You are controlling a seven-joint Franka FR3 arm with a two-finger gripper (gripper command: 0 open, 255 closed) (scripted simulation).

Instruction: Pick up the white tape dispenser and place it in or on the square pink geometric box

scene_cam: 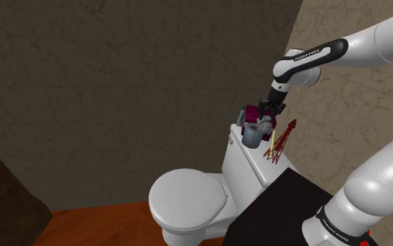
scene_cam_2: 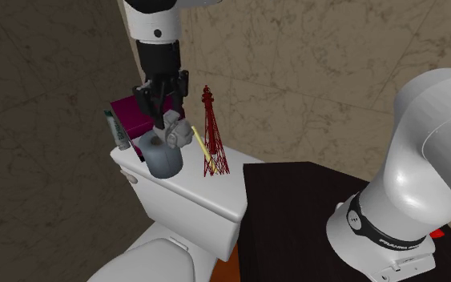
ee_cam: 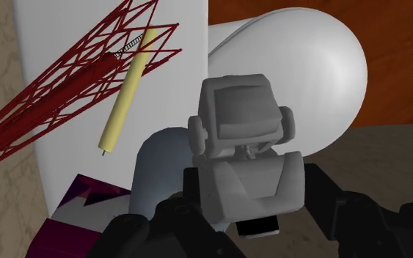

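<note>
On top of the toilet tank [scene_cam: 247, 164] things are pretty crowded. The black gripper [scene_cam_2: 166, 118] comes down from above and it's clamped onto the tape dispenser [scene_cam_2: 177, 133], which honestly renders more grey than white. From the wrist camera you can see the dispenser [ee_cam: 245, 143] pinched between the two fingers [ee_cam: 191, 192], so that's a proper grasp.

The dispenser isn't in the pink box [scene_cam_2: 129, 112]. It hangs up off the tank lid, right over a rounded grey cup [scene_cam_2: 163, 158]. It's so close to the cup's rim that you can't tell whether they touch. The box, more of a deep magenta, sits just behind the cup toward the wall, and in the shoulder view it peeks out beside the gripper. From the wrist camera only a corner of it shows, off to one side of the fingers.

Other stuff on the lid:
- a dark red wireframe tower [scene_cam_2: 211, 143], standing next to the cup on the second exterior view's right
- a thin yellow stick [scene_cam_2: 200, 143] leaning against the tower
- a small green-and-white thing [scene_cam_2: 115, 128] at the box's near corner, too small to identify

The toilet bowl has its white lid [scene_cam: 188, 199] down, and there's orange floor [scene_cam: 97, 223] below. The arm's black stand [scene_cam: 278, 210] sits right next to the toilet.
</note>
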